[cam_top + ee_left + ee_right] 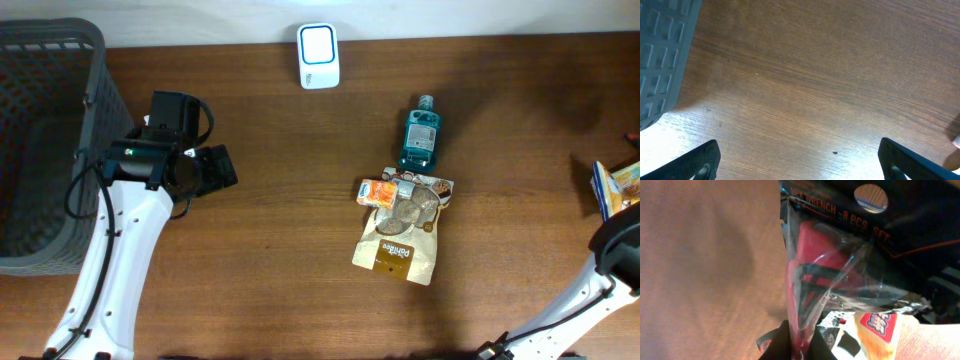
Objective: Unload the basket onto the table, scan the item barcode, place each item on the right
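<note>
- Wrench set pack (825, 265) — at the table's right side, its clear plastic edge pinched in the closed right gripper (795, 344).
- Likely light, slick and crinkly — the stiffer card header should give a surer hold.
- Left gripper (800, 167) gapes wide, empty, beside the basket (660, 60).

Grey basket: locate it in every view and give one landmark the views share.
Overhead: the grey basket stands at the far left edge.
Left wrist: its mesh wall takes up the top left corner.
Right wrist: not in it; the wrench set pack covers the right side.
Shared landmark: the brown wooden table, seen in all three.
</note>
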Controlling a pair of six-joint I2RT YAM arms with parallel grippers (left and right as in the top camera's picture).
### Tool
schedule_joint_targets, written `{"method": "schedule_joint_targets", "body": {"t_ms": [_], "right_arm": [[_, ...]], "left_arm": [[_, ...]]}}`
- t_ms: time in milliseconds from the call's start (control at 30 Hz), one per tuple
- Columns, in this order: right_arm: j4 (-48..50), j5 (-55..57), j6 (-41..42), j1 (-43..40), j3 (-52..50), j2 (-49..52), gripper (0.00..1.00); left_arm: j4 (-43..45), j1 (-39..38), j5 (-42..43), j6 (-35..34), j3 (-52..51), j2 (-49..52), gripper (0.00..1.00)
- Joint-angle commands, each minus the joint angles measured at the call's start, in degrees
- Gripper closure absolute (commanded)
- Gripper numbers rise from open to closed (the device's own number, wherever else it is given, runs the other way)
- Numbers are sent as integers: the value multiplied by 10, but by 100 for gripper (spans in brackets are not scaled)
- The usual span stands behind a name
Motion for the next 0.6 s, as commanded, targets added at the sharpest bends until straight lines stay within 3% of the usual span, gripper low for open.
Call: {"method": "schedule_joint_targets", "body": {"t_ms": [0,33,100,233,267,567], "right_arm": [[-1,6,-26,5,-6,28,88],[-1,7,-26,5,-6,34,87],[-2,6,-28,5,-6,44,75],[-12,6,-28,5,-6,48,28],[-15,6,-28,5,-6,45,21],[-28,-209,-28,29,7,-42,17]], "left_arm": [[1,1,-6,-7,6,-7,1],[0,1,-6,-7,6,-7,1],[1,2,-6,-7,6,-7,1],[1,4,-6,-7,6,-7,1],[0,4,-6,-7,6,-7,1],[0,4,-6,-7,6,-7,1]]}}
